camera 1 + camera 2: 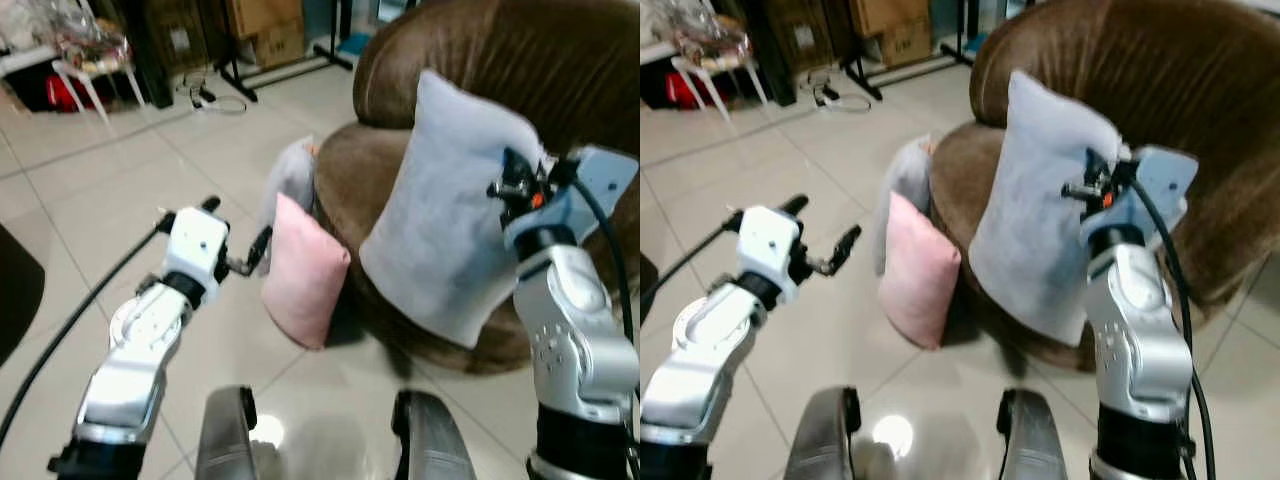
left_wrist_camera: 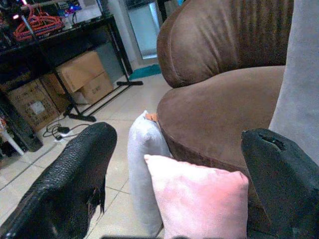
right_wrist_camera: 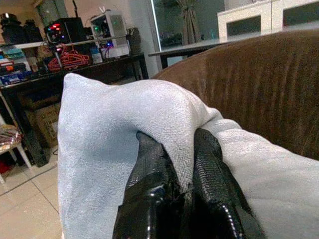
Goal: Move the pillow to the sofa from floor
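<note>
Three pillows in total here: one light grey pillow (image 1: 445, 210) up in the air right of centre, plus a pink pillow (image 1: 305, 272) and a second grey pillow (image 1: 288, 180) on the tiled floor (image 1: 90, 215), both leaning against the front of the brown sofa (image 1: 500, 60) in the middle of the frame.

The light grey pillow is the one being carried. It hangs with its long axis running roughly top to bottom, tilted a bit, upper corner toward the sofa back and lower corner down near the front edge of the seat. It sits in front of and over the seat cushion; can't tell if its lower edge touches the sofa.

The right gripper (image 3: 182, 164) has its two black fingers pressed together on a bunched fold at the pillow's upper right edge, fabric squeezed between them. In the head views that's at the right of the frame, just in front of the sofa back.

The left gripper (image 1: 240, 255) is lower left of centre with fingers spread wide and nothing between them, close to the pink pillow but apart from it.

Two cardboard boxes (image 2: 79, 74) sit stacked under a dark rack in the upper left of the left wrist view. Any print on them is too blurry to read.
</note>
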Motion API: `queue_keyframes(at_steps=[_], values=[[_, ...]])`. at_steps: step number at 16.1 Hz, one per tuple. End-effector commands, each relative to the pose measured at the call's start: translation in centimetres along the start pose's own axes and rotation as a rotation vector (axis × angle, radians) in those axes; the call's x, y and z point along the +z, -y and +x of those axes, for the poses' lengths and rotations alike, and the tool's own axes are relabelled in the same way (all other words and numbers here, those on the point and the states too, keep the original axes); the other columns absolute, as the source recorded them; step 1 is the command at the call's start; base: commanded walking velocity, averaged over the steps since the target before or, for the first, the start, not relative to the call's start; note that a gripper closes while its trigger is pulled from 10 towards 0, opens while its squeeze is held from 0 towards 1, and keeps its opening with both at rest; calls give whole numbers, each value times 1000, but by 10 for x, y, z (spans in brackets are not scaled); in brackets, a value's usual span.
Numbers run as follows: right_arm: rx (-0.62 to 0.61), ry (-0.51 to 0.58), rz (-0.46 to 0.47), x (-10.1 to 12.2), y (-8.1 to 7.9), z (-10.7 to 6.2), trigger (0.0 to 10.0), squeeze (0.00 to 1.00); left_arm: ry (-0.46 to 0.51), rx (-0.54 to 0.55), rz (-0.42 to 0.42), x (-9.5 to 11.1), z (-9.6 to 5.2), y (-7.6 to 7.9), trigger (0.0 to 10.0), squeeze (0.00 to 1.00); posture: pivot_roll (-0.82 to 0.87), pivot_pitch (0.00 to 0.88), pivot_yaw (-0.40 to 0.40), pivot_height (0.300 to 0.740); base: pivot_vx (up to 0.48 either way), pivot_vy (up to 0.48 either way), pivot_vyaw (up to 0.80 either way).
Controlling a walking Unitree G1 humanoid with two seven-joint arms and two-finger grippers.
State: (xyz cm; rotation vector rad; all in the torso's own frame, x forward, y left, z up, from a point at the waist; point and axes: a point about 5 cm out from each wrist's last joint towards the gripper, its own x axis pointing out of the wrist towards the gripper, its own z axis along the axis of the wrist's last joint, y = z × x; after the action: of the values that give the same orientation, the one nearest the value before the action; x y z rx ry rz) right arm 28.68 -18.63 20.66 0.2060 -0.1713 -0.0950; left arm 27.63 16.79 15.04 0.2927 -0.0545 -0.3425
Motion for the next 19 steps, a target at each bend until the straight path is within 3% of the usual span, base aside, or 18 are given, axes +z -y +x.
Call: queue_keyframes(at_steps=[1, 3, 6, 12, 19], values=[[12, 3, 14, 4, -3, -1, 10000, 0, 16, -15, 0, 6, 2, 4, 10000, 0, -71, 0, 35, 631, 0, 0, 0], [10, -8, 28, 3, -3, -4, 10000, 0, 28, -74, 7, 7, 7, 11, 10000, 0, -105, 0, 49, 651, 0, 0, 0], [-21, -25, 41, 0, 6, -17, 10000, 0, 30, -59, -8, 8, 9, 16, 10000, 0, -99, 0, 54, 686, 0, 0, 0], [-44, 43, 97, 18, 16, -14, 10000, 0, 9, -9, 3, 3, 3, 8, 10000, 0, -90, 0, 45, 740, 0, 0, 0], [-57, 18, 135, 13, 15, -15, 10000, 0, 4, 11, 20, 1, 1, 3, 10000, 0, -85, 0, 37, 740, 0, 0, 0]])
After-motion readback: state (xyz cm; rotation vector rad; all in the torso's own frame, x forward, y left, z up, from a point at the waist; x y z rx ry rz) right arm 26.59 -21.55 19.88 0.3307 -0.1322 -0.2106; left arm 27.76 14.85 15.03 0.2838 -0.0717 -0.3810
